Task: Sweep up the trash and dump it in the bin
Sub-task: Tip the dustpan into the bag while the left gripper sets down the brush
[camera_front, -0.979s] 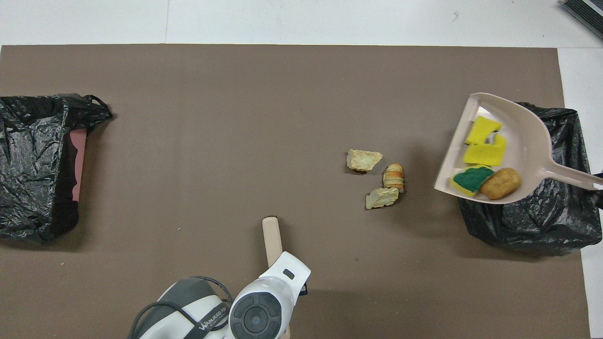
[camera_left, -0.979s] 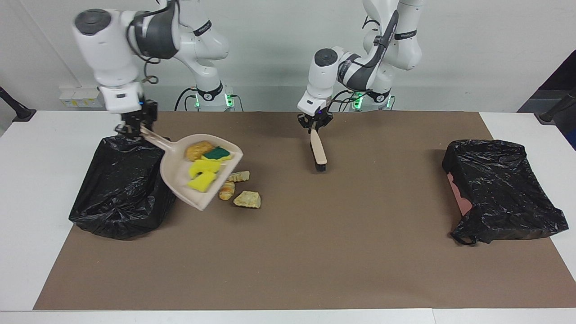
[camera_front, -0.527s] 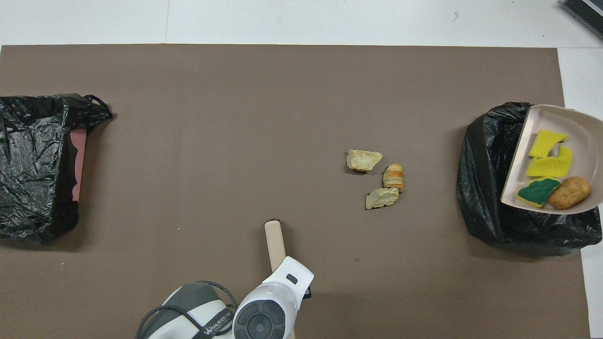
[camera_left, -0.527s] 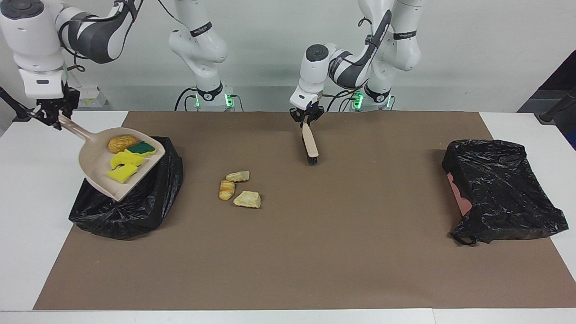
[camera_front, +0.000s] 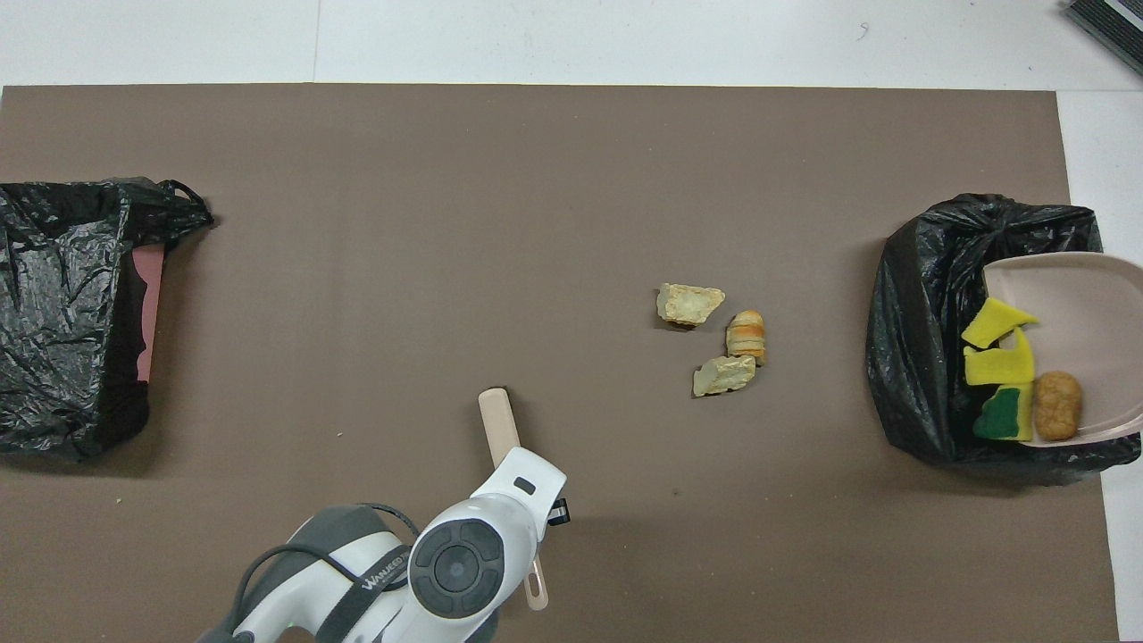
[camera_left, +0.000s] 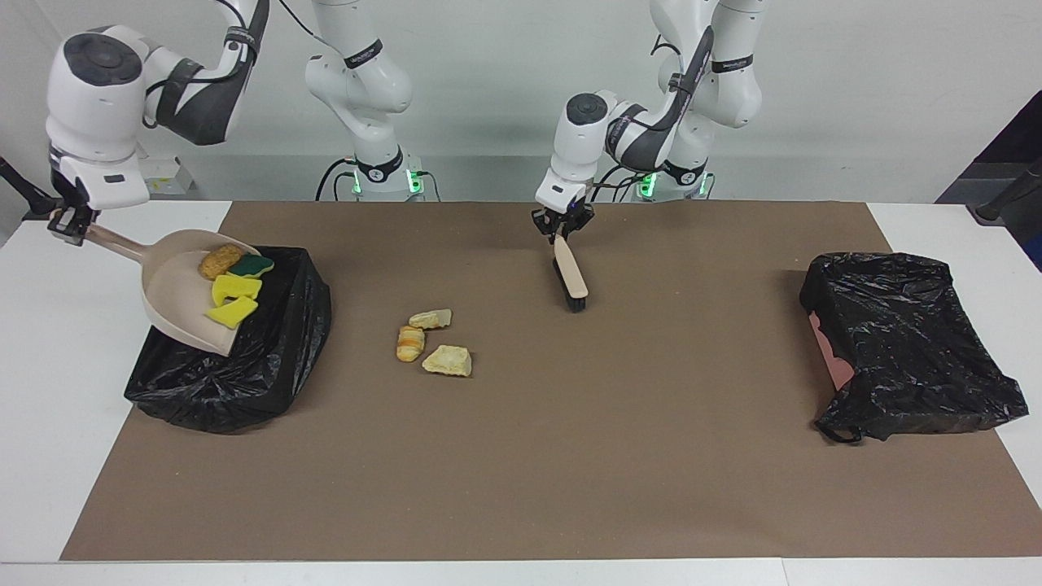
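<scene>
Landmark: the black-bagged bin (camera_left: 244, 366) at the right arm's end of the bench (camera_left: 49, 366). Dustpan (camera_left: 175, 285) hangs tilted right over its mouth, lip down. The right gripper (camera_left: 69, 226) is clenched on the handle end, over the bare bench beside the bin. Four pieces of trash sit in the pan, bunched toward the low lip: brown lump (camera_left: 220, 260), green-faced sponge (camera_left: 251, 265), two yellow sponge pieces (camera_left: 236, 286). Nothing visibly in the bag yet. My read is mid-dump. Sponges are light, soft and grippy and may hang up on the plastic, so it needs more tilt. The lump is denser and should roll out first. Next out from the bin, three bread-like chunks (camera_left: 430, 318) lie loose on the brown mat (camera_left: 570, 456), close together, unswept. They look light and crumbly, so push them with bristles, don't pinch. Further out, the left gripper (camera_left: 564, 229) is closed on the handle of the brush (camera_left: 571, 277) over the mat, setting it down. Bristle end is down; can't tell if it touches. Farthest from the bin is a second bagged bin (camera_left: 904, 342) at the left arm's end.
</scene>
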Robot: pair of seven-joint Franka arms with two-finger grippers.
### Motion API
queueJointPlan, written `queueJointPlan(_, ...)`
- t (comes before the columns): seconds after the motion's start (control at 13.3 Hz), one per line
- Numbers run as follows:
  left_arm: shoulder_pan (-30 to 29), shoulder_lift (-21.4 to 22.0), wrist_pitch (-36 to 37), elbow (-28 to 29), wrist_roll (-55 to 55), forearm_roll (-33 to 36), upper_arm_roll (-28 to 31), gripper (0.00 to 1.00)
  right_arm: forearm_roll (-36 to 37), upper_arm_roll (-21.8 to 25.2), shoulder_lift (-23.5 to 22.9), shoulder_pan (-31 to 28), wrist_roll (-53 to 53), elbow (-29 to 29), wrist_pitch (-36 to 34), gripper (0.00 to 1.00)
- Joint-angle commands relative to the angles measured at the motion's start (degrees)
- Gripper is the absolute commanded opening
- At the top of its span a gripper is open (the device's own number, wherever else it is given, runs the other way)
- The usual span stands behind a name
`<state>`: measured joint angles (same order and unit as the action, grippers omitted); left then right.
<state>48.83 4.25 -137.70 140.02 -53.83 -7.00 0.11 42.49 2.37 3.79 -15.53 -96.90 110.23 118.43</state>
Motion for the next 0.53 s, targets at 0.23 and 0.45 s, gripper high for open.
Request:
queueJointPlan(0.23,-10.4,-1.3,0.2,-4.8,12.5,-0.1,-0.2,1.0,7.2,-0.2,0.8,0.7,-5.5,-0.2,1.5,0.0)
queueJointPlan(0.45,-14.6,-1.4,0.2,-6.9,18.0,0.0,0.0,1.0,7.6,-1.2,3.8,0.8,-7.2,-1.8,-2.7,0.0)
